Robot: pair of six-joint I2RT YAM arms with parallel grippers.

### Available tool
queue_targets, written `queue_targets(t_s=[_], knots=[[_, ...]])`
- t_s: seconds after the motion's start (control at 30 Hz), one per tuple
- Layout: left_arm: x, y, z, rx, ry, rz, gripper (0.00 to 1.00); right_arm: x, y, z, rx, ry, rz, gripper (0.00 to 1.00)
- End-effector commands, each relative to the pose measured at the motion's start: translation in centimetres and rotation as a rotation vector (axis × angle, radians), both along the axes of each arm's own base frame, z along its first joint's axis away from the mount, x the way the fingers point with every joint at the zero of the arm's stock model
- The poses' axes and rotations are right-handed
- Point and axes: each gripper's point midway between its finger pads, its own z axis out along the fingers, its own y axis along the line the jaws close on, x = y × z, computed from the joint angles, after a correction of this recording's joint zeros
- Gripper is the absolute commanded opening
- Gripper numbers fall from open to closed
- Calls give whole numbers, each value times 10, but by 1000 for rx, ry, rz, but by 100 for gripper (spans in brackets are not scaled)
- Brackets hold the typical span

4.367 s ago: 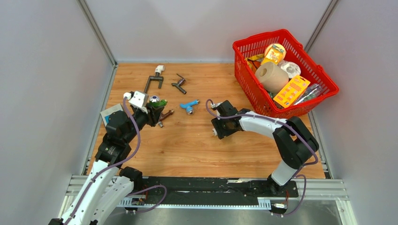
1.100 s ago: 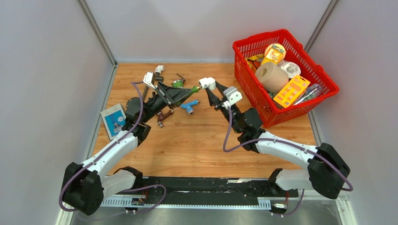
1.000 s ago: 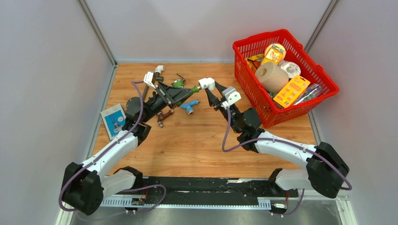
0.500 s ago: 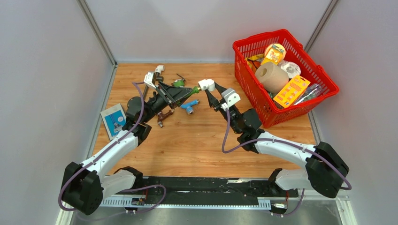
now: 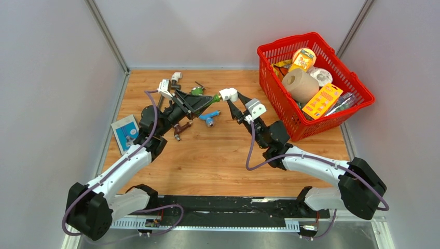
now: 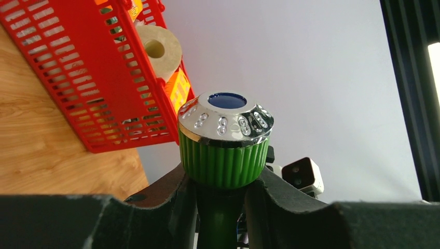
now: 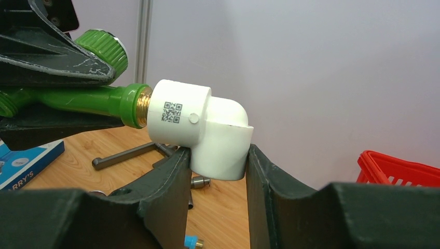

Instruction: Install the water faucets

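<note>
My left gripper [image 5: 200, 102] is shut on the green faucet [image 5: 210, 99], held in the air; its green ribbed knob with chrome cap [image 6: 225, 139] fills the left wrist view between the jaws. My right gripper [image 5: 232, 102] is shut on the white elbow fitting [image 5: 229, 94], also raised. In the right wrist view the green faucet's brass threaded end [image 7: 141, 106] meets the elbow's [image 7: 200, 127] opening. The blue faucet [image 5: 209, 118], brown faucet [image 5: 180, 129] and dark grey faucet [image 5: 197, 86] lie on the wooden table [image 5: 223, 161].
A red basket [image 5: 363, 98] with a paper roll and packages stands at the back right. A dark pipe frame with a white fitting [image 5: 175, 78] lies at the back. A blue booklet [image 5: 124, 133] lies at the left edge.
Both arms rose and brought the green faucet and the white elbow together above the table. Over the last second they hardly moved, and the threaded end now meets the elbow.
</note>
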Motion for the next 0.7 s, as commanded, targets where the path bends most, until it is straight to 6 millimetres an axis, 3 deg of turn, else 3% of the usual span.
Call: queue_targets(t_s=[0.0, 0.3, 0.67], knots=[[-4, 6, 35, -4, -105, 59, 0, -11, 0, 26, 65, -59, 34, 0], [-6, 6, 42, -11, -148, 107, 0, -7, 6, 21, 65, -30, 20, 0], [-2, 10, 28, 34, -218, 175, 0, -9, 10, 15, 51, 31, 49, 0]])
